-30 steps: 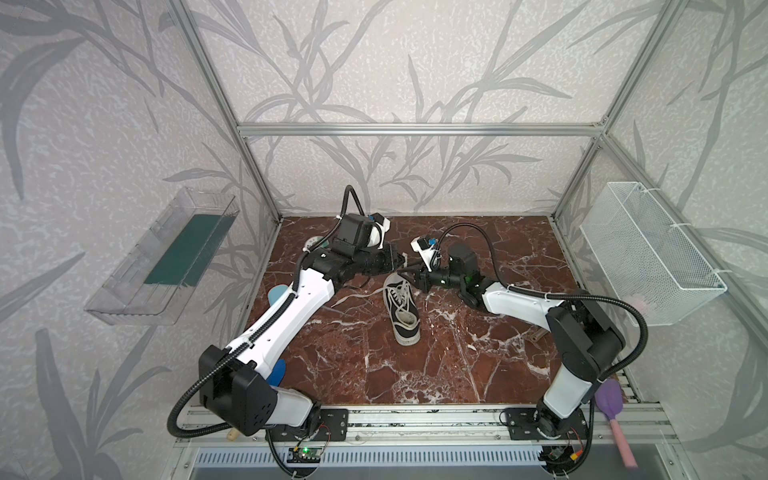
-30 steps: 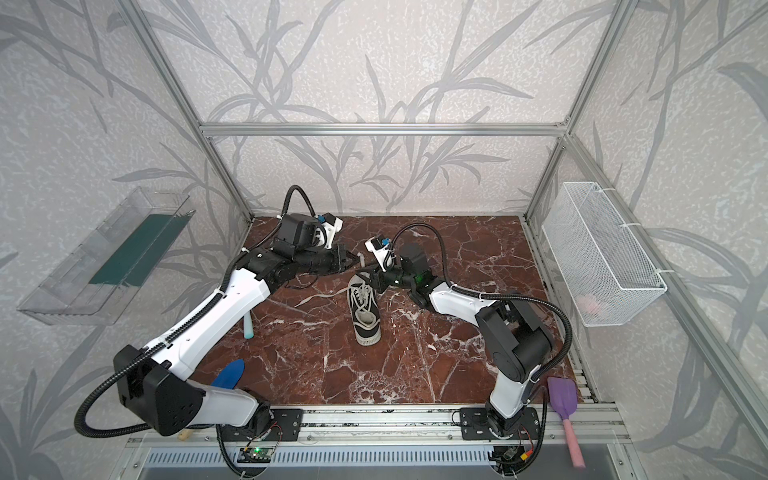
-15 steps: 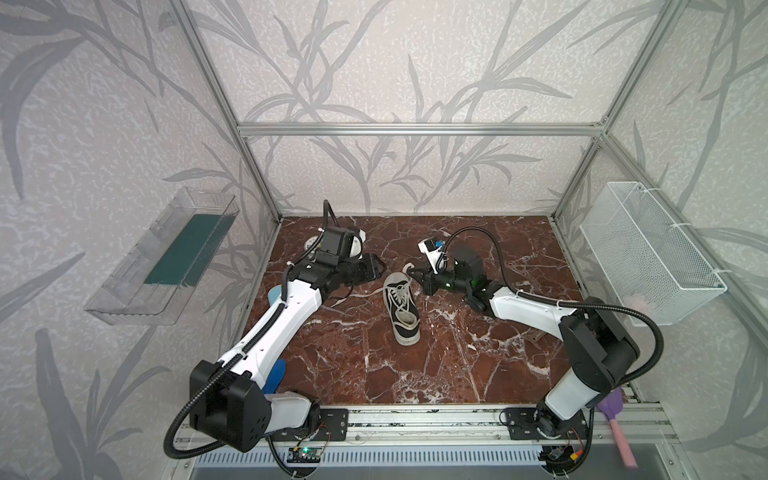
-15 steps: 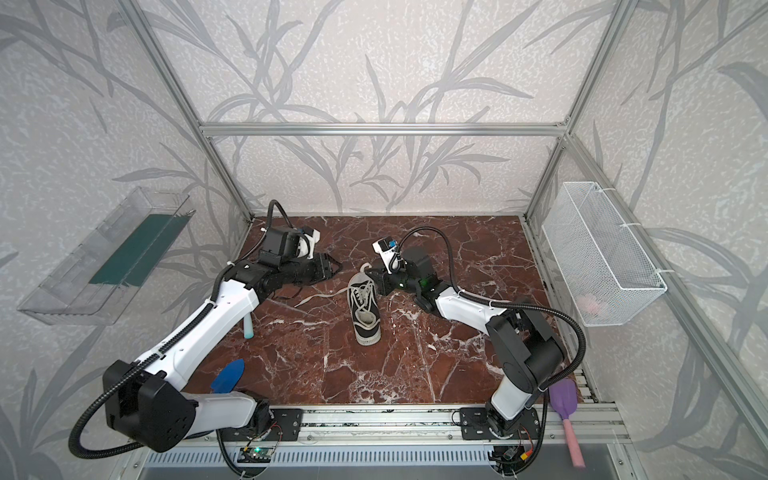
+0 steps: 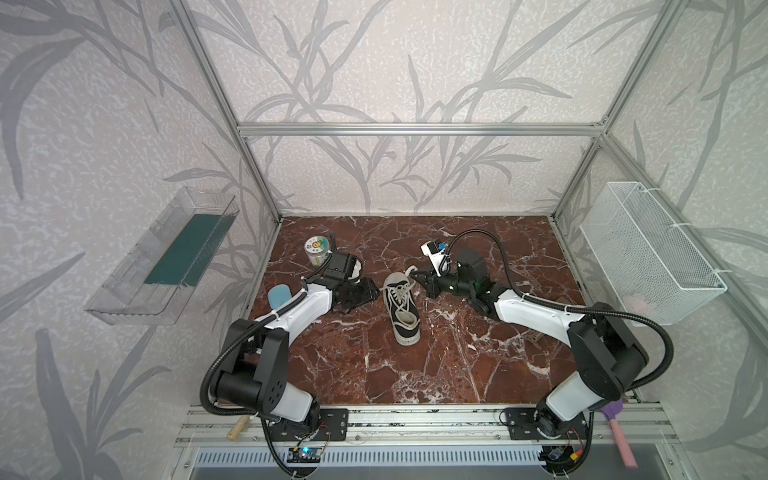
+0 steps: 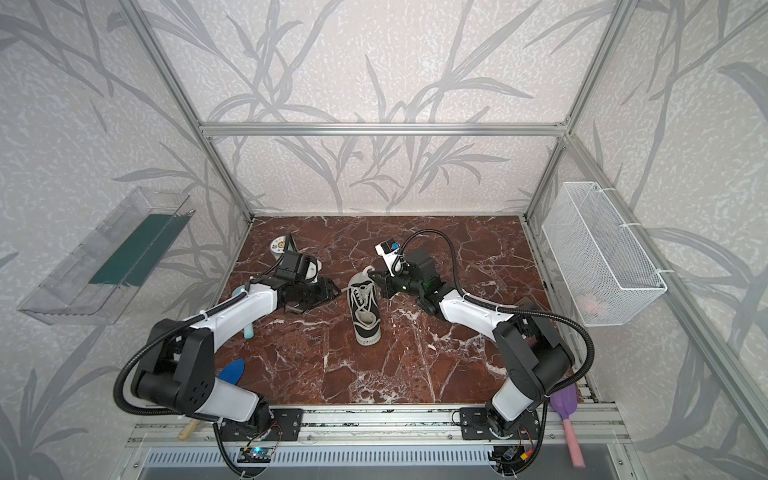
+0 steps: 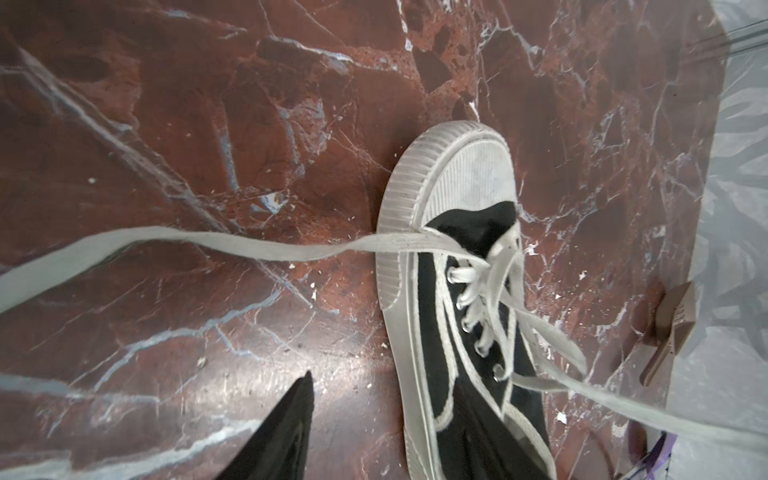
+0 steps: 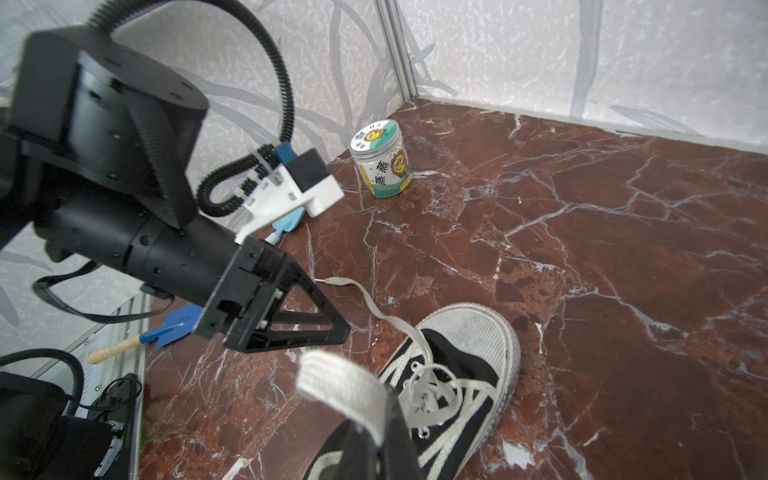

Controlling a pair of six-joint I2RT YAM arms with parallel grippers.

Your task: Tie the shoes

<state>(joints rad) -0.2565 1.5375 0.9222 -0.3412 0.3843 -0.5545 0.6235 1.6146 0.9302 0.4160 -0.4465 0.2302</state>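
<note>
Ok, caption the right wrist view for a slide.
Right pincer pinches a white lace of the black sneaker; left pincer open alongside, jar behind.

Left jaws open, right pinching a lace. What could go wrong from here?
1. The right gripper is shut on a lace end, and nothing pins the sneaker, so a pull may drag or tip it.
2. The other lace lies slack on the marble tabletop beside the open left gripper. Flat against the surface, it may be hard to regrasp.
</note>
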